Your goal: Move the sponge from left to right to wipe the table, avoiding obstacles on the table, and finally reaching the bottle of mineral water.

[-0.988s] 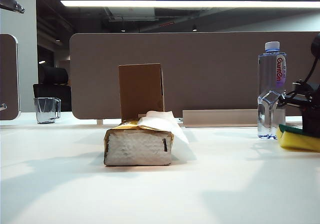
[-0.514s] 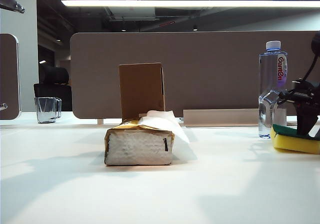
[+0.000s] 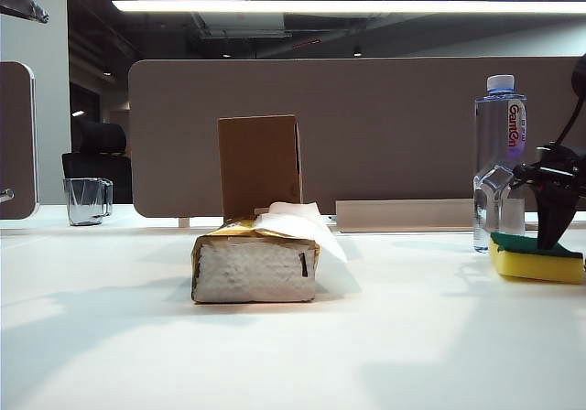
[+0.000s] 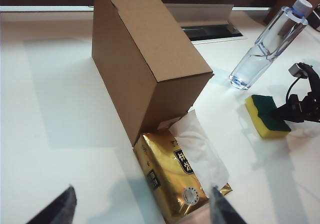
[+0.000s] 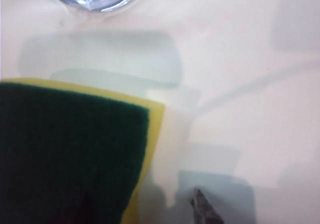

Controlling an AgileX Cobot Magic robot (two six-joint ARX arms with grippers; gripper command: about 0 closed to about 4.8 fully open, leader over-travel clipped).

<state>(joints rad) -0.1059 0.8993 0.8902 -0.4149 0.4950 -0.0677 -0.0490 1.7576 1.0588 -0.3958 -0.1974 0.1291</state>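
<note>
Sponge [image 3: 536,257]: now flat on the table [image 3: 293,355] at 4 o'clock of the water bottle [image 3: 499,163], just released by the right gripper [image 3: 554,231], jaws parted above it; left gripper [image 4: 142,209] idle, open, high up to the left of tissue pack [image 4: 175,176]; wipe apparently finished.

Appeared to be an office: desk partition panel [image 3: 366,126], black office chair [image 3: 96,154], exposed ceiling with strip light [image 3: 348,6].

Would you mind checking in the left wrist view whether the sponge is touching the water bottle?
No, the sponge lies flat on the table apart from the water bottle, with bare white tabletop between them.
</note>
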